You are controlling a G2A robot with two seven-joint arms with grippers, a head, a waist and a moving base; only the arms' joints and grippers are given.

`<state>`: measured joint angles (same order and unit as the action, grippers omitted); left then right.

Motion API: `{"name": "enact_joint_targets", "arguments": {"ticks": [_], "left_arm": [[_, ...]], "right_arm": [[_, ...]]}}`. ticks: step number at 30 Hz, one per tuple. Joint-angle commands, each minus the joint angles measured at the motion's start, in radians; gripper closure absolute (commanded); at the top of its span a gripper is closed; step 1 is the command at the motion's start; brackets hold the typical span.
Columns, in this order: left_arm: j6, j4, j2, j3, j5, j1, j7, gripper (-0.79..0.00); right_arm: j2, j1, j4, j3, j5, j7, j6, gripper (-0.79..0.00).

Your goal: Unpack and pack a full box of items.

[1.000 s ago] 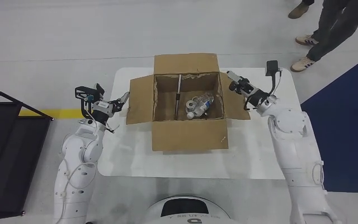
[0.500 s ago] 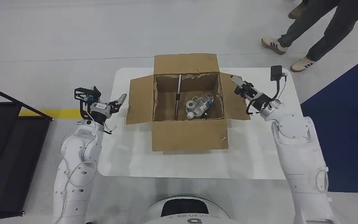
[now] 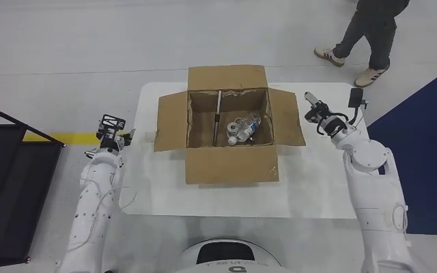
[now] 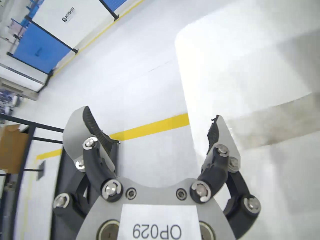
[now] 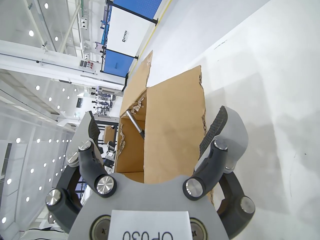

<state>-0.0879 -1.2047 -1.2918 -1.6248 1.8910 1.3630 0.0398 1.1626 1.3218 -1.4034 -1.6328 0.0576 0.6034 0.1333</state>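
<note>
An open cardboard box (image 3: 231, 167) stands in the middle of the white table (image 3: 307, 184) with all its flaps folded outward. Inside lie clear plastic bottles (image 3: 244, 127), and a thin grey rod (image 3: 217, 112) leans against the inner wall. My left gripper (image 3: 123, 135) hangs at the table's left edge, apart from the left flap. It is open and holds nothing (image 4: 151, 116). My right gripper (image 3: 311, 102) is just right of the right flap, open and empty (image 5: 157, 112). Beyond it are the box (image 5: 172, 116) and the rod (image 5: 135, 123).
A black rack (image 3: 20, 177) stands on the floor to the left of the table, next to a yellow floor line (image 3: 75, 138). Bare table surface lies in front of the box and on its right side (image 5: 262, 101).
Both arms have drawn outward from the box. The left gripper went back to the table's left edge. The right gripper moved right, off the right flap.
</note>
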Motion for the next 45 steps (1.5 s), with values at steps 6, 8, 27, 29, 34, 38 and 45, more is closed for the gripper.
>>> {"name": "enact_joint_targets", "arguments": {"ticks": [6, 8, 27, 29, 34, 38, 45], "left_arm": [[-0.141, 0.066, -0.004, 0.054, -0.167, -0.036, -0.119, -0.785], [-0.167, 0.074, -0.004, 0.069, -0.173, -0.044, -0.131, -0.785], [-0.395, -0.067, 0.013, 0.038, -0.432, -0.022, -0.348, -0.785], [-0.429, -0.128, 0.012, 0.028, -0.514, -0.012, -0.334, -0.785], [-0.417, -0.293, 0.012, 0.050, -0.538, 0.015, -0.253, -0.785], [-0.400, -0.356, 0.009, 0.123, -0.489, 0.003, -0.176, -0.785], [-0.374, -0.315, 0.005, 0.241, -0.342, -0.040, -0.111, -0.785]], "right_arm": [[-0.003, -0.002, 0.029, 0.001, -0.021, 0.004, 0.017, -0.785], [-0.004, -0.001, 0.032, 0.001, -0.025, 0.003, 0.021, -0.785], [-0.009, 0.001, 0.058, 0.000, -0.076, 0.016, 0.024, -0.785], [-0.009, 0.001, 0.058, 0.000, -0.076, 0.016, 0.024, -0.785], [-0.009, 0.001, 0.058, 0.000, -0.076, 0.016, 0.024, -0.785], [-0.009, 0.001, 0.058, 0.000, -0.076, 0.016, 0.024, -0.785], [-0.009, 0.001, 0.058, 0.000, -0.076, 0.016, 0.024, -0.785]]}}
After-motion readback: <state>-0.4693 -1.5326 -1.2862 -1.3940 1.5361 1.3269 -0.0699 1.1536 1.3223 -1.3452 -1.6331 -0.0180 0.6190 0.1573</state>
